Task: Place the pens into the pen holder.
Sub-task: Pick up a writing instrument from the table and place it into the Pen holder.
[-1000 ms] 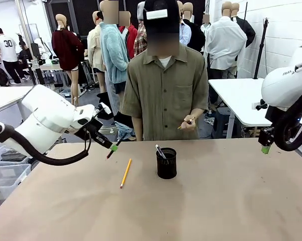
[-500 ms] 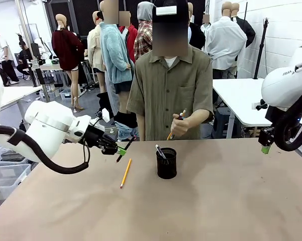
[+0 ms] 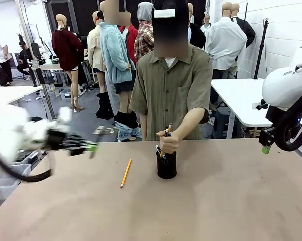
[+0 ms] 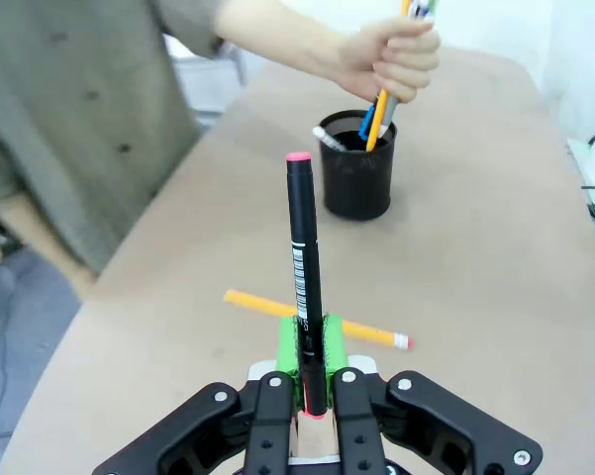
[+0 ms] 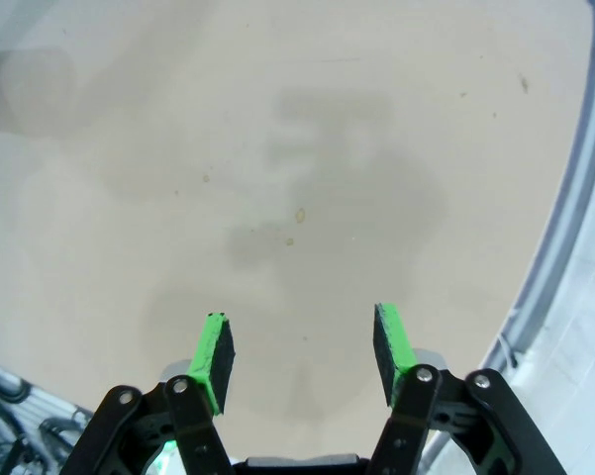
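- A slim dark red-ended pen (image 4: 302, 257) is clamped in the left jaws.
- A black wire-mesh cylindrical pen holder (image 4: 356, 186) is seen beyond its tip.
- The right jaws are held apart.

The front camera, on the robot's side, looks across the table (image 3: 216, 201) to a person (image 3: 171, 90) opposite. The left wrist camera looks down at a slant on the pen holder (image 4: 356, 183), which the front view shares. The right wrist camera faces the table from close above.
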Action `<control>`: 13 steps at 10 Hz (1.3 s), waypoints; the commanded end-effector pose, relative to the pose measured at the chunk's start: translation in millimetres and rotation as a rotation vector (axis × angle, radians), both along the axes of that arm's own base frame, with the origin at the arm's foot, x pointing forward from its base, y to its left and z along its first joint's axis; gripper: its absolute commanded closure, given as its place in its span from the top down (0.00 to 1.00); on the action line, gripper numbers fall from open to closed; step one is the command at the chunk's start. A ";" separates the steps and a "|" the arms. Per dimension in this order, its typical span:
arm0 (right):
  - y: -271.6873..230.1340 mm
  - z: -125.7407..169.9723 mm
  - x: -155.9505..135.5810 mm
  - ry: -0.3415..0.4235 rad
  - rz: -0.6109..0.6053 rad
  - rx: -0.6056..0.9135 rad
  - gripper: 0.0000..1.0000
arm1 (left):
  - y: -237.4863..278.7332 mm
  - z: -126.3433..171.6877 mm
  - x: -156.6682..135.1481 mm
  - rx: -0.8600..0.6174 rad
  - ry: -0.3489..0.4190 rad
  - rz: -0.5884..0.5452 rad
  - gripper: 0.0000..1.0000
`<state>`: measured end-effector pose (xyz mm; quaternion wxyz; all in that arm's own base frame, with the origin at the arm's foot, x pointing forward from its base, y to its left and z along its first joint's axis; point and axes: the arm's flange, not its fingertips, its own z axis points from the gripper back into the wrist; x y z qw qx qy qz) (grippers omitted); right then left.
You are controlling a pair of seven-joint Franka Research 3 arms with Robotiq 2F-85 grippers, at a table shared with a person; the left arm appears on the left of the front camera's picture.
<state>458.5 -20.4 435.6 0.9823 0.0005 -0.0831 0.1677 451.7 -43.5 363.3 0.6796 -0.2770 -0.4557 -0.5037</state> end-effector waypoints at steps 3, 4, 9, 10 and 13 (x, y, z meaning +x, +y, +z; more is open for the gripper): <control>0.6 -3.8 -3.3 -0.014 0.007 -0.035 0.72 | 140.8 -41.7 -92.7 -0.276 -0.099 0.102 0.00; 0.6 -3.8 -3.3 -0.014 0.007 -0.035 0.72 | 148.2 -49.4 -96.6 -0.323 -0.115 0.114 0.00; 0.6 -3.8 -3.3 -0.014 0.007 -0.035 0.72 | 45.5 0.0 -32.4 -0.427 -0.157 0.044 0.00; 0.6 -3.8 -3.3 -0.014 0.007 -0.035 0.72 | 3.7 16.9 -17.1 -0.415 -0.131 -0.028 0.00; 0.6 -3.8 -3.3 -0.014 0.007 -0.035 0.72 | -100.8 54.7 27.5 -0.346 -0.089 -0.183 0.00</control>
